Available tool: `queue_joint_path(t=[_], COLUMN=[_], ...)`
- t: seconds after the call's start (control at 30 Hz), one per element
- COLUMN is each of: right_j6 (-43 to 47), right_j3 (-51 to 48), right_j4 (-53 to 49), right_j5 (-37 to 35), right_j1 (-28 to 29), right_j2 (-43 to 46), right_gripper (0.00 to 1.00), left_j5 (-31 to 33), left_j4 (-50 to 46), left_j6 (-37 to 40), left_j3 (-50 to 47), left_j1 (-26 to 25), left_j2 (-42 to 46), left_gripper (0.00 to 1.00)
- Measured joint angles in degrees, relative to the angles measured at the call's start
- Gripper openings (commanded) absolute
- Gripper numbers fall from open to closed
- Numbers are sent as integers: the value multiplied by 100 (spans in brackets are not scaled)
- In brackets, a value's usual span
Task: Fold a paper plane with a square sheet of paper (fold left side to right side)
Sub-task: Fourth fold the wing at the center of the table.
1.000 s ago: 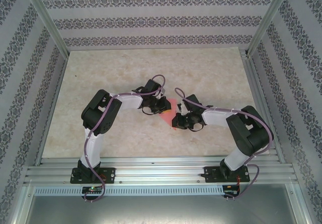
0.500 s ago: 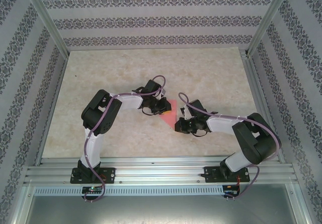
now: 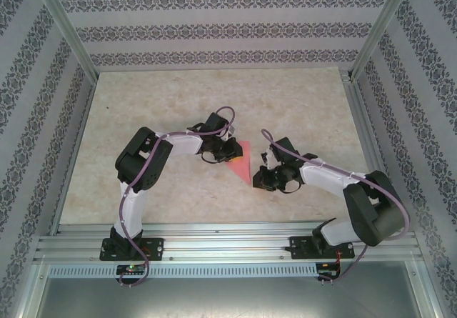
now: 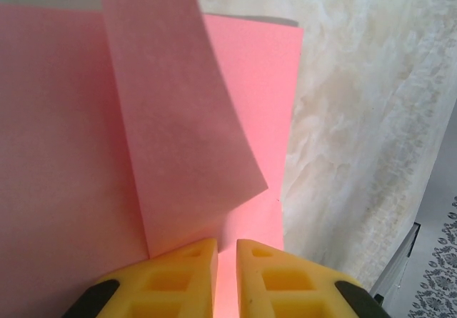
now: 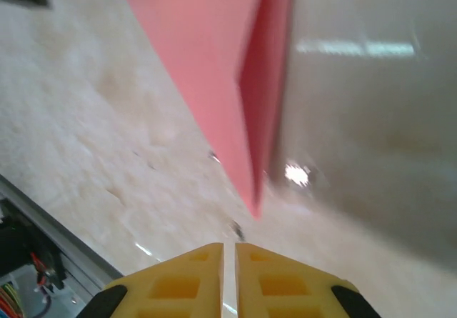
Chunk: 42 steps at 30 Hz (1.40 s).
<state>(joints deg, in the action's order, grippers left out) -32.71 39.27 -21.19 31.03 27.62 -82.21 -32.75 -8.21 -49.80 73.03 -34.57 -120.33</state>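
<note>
The salmon-pink sheet of paper [image 3: 241, 161] lies on the table between the two arms, folded into a narrow shape that points toward the near edge. My left gripper [image 3: 227, 153] rests on its far left part, jaws shut to a thin slit. In the left wrist view a loose flap [image 4: 178, 132] curls up off the flat paper [image 4: 64, 161] just ahead of the left gripper [image 4: 226, 245]. My right gripper [image 3: 258, 180] sits just off the pointed end, shut and holding nothing. In the right wrist view the paper's tip [image 5: 251, 196] lies ahead of the right gripper [image 5: 229, 246], apart from it.
The marbled tabletop [image 3: 178, 96] is bounded by patterned walls and aluminium posts. A metal rail [image 3: 228, 236] carrying the arm bases runs along the near edge. The left arm's elbow [image 3: 139, 161] and the right arm's elbow [image 3: 375, 204] stand out to either side.
My right gripper has drawn back to the right and toward the near edge, off the paper, uncovering its pointed end. The left arm has stayed put on the paper.
</note>
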Motion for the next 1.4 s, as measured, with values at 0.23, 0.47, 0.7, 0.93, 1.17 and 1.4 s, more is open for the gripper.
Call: queue_joint_path(t=[0.23, 0.47, 0.7, 0.93, 1.17, 1.4], right_j6=[-48, -70, -92, -109, -107, -105], right_j3=[466, 330, 94, 31, 61, 103], right_j4=[645, 741, 1091, 1198, 1163, 1095], right_j5=[13, -197, -179, -116, -111, -114], right_j1=[79, 74, 72, 37, 35, 37], right_j2=[-861, -1331, -1287, -1283, -1311, -1333], right_gripper=[13, 13, 10, 9, 9, 8], left_j5=[2, -2, 103, 293, 238, 31], left_j4=[0, 2, -109, -256, -13, 363], left_j6=[0, 2, 70, 238, 289, 42], left_j3=[0, 0, 9, -201, -859, -1211], left_j1=[0, 0, 33, 184, 87, -326], left_j2=[0, 7, 153, 1207, 1849, 1375], left_gripper=[17, 19, 27, 19, 12, 9])
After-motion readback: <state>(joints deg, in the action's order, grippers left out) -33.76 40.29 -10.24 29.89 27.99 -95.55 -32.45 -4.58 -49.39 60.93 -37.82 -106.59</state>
